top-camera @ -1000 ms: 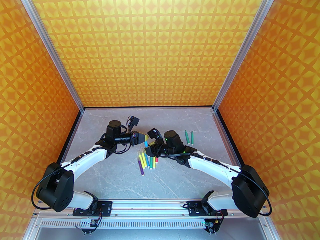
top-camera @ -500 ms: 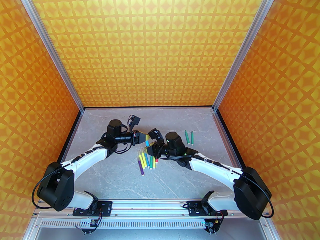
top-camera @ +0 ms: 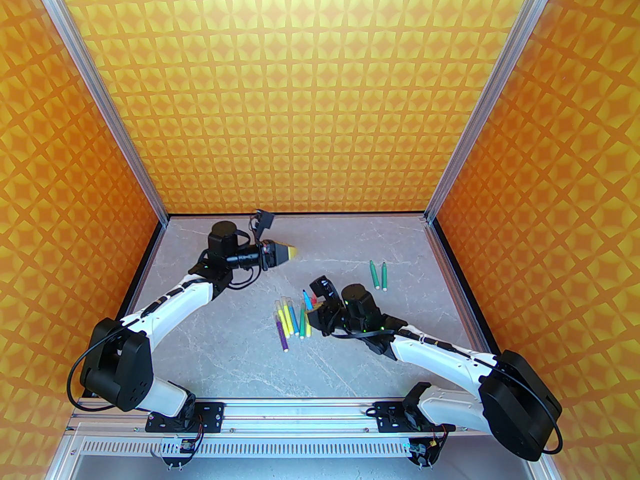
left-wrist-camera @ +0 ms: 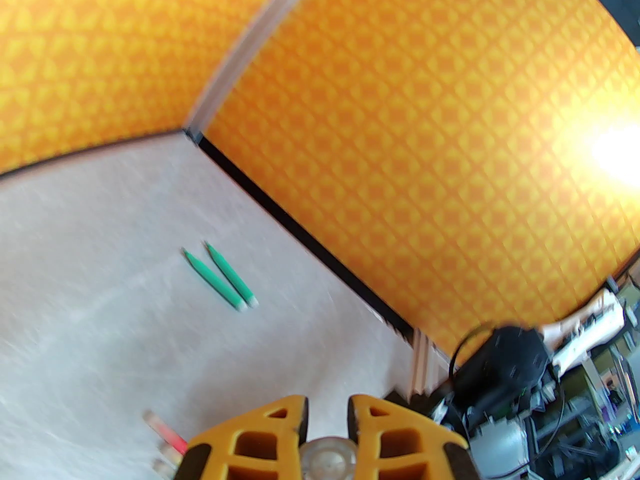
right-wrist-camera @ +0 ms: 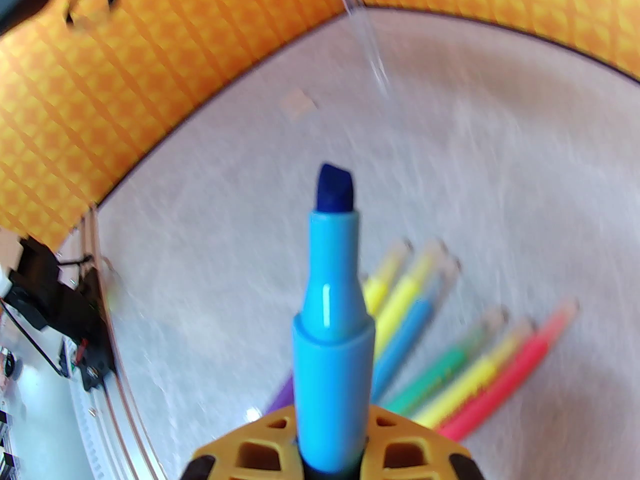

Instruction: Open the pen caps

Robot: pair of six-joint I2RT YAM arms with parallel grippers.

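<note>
My right gripper [top-camera: 310, 309] [right-wrist-camera: 332, 448] is shut on a blue pen [right-wrist-camera: 332, 313] [top-camera: 305, 298], which points up and away with its dark chisel tip bare. My left gripper [top-camera: 291, 252] [left-wrist-camera: 327, 418] hovers at the back left, well apart from the right one. It is shut on a clear pen cap [left-wrist-camera: 327, 457], seen end-on between its yellow fingers. Several capped pens [top-camera: 291, 320] [right-wrist-camera: 450, 368] in purple, yellow, blue, green and pink-red lie fanned on the grey table under and left of the right gripper. Their translucent caps [right-wrist-camera: 447, 263] point away.
Two green pens [top-camera: 378, 274] [left-wrist-camera: 225, 278] lie side by side at the back right of the table [top-camera: 240, 348]. Orange patterned walls [top-camera: 320, 93] close in the back and both sides. The arm-base rail [top-camera: 300, 410] runs along the near edge.
The two grippers, close together over the pens before, have pulled apart. The left went back and left with the cap; the right drew toward the near right with the blue pen, now uncapped.
</note>
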